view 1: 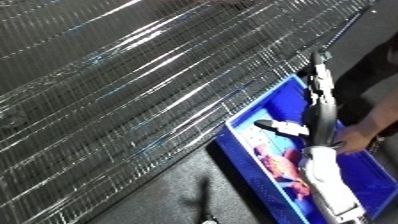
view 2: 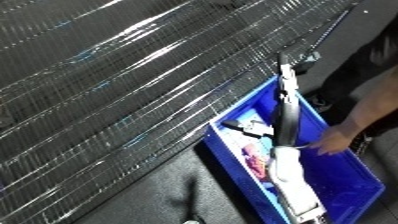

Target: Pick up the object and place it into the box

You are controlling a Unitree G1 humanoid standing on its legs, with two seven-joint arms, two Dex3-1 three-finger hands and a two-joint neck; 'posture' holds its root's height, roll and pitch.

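Bin [view 1: 238, 131], blue, sits at the right of the scene beside a wide shiny wire-mesh surface [view 1: 133, 75]. The right hand [view 1: 318, 92] reaches over the bin's far end on a white and silver forearm [view 1: 327, 180]; whether its fingers are spread or curled cannot be told. A pinkish object [view 1: 282, 167] lies inside the bin, left of the forearm. A person's hand [view 2: 333, 141] reaches into the bin at right.

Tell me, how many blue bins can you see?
1. The blue bin sits at the lower right, beside the wire mesh surface, with a pink object inside. The robot's right forearm reaches over it, hiding part of it, and the bin runs past the picture's edge.
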